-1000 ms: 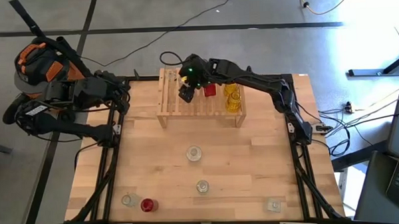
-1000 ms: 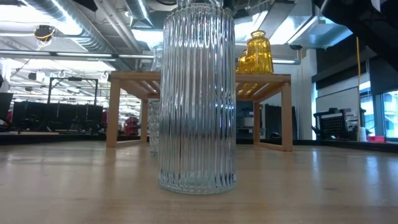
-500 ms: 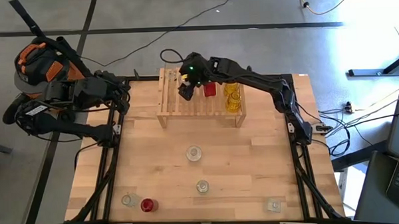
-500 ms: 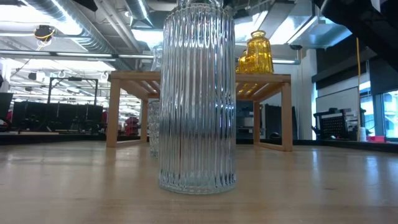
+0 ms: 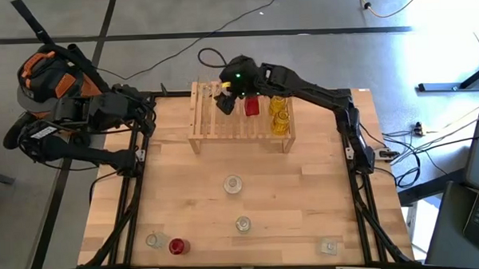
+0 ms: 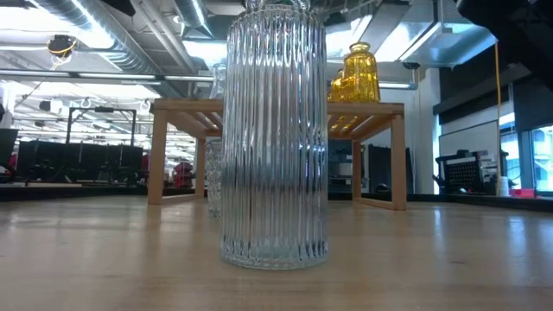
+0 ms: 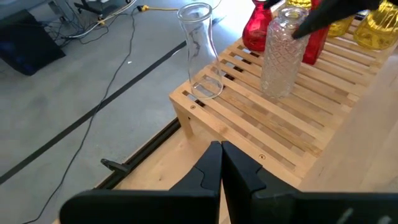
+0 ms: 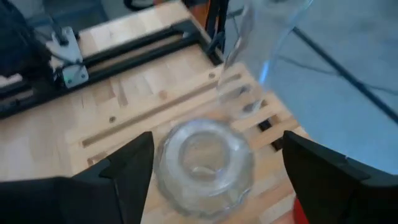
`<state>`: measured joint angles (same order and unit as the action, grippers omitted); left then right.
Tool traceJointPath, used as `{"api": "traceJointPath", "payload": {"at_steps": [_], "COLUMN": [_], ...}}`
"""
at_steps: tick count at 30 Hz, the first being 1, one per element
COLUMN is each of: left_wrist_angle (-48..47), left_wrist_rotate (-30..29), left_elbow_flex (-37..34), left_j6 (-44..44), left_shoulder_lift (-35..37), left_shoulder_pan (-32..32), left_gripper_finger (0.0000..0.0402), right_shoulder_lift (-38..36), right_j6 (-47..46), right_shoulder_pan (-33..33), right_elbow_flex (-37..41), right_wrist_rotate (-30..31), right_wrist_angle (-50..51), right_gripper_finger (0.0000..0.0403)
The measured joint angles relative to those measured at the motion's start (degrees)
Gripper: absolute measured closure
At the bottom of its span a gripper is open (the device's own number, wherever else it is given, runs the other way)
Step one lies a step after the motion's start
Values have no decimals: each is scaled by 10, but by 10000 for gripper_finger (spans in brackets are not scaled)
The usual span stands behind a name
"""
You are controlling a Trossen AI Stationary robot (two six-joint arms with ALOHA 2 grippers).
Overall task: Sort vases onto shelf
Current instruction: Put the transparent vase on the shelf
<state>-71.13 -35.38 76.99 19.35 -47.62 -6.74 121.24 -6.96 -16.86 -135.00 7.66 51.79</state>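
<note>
The right gripper [image 8: 211, 168] is held with fingers spread wide around a cut-glass vase [image 7: 281, 53] on the shelf [image 7: 273, 118], nothing grasped. Such glass is judged rigid, slippery and breakable, best taken around the body. The left gripper [image 7: 221, 163] is kept clenched, empty, off the surface's far left corner.

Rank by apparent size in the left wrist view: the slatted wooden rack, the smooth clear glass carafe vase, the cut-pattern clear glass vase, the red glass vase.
1. Slatted wooden rack, largest by far.
2. Smooth clear glass carafe vase and cut-pattern clear glass vase: they look about alike, so not ranked.
3. Red glass vase: smallest as seen, but cut off at the edge and farther away, so unsure.
</note>
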Motion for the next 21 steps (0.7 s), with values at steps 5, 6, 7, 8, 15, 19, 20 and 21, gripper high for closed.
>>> {"api": "traceJointPath", "payload": {"at_steps": [5,6,7,8,15,19,20,21], "left_wrist_angle": [0,0,0,0,151,342,371,386], "left_wrist_rotate": [0,-1,-1,1,227,290,294,295], "left_elbow_flex": [0,0,0,0,-42,-112,-128,-142], "left_j6": [0,0,0,0,-19,13,28,47], "left_shoulder_lift": [0,0,0,0,-9,-30,-38,-46], "left_shoulder_pan": [0,0,0,0,-2,-22,-36,-55], "left_gripper_finger": [402,402,402,402,402,401,401,401], "right_shoulder_lift": [-36,-44,-51,-58,-98,-115,-118,-122], "right_j6": [0,0,-1,-2,-79,-78,-78,-78], "right_shoulder_pan": [-3,-5,-8,-12,-43,-42,-42,-41], "right_elbow_flex": [0,0,0,0,0,0,0,0], "right_wrist_rotate": [62,72,77,78,13,8,7,7], "right_wrist_angle": [-39,-51,-61,-69,-32,0,7,11], "right_gripper_finger": [100,100,100,100,105,134,144,155]}}
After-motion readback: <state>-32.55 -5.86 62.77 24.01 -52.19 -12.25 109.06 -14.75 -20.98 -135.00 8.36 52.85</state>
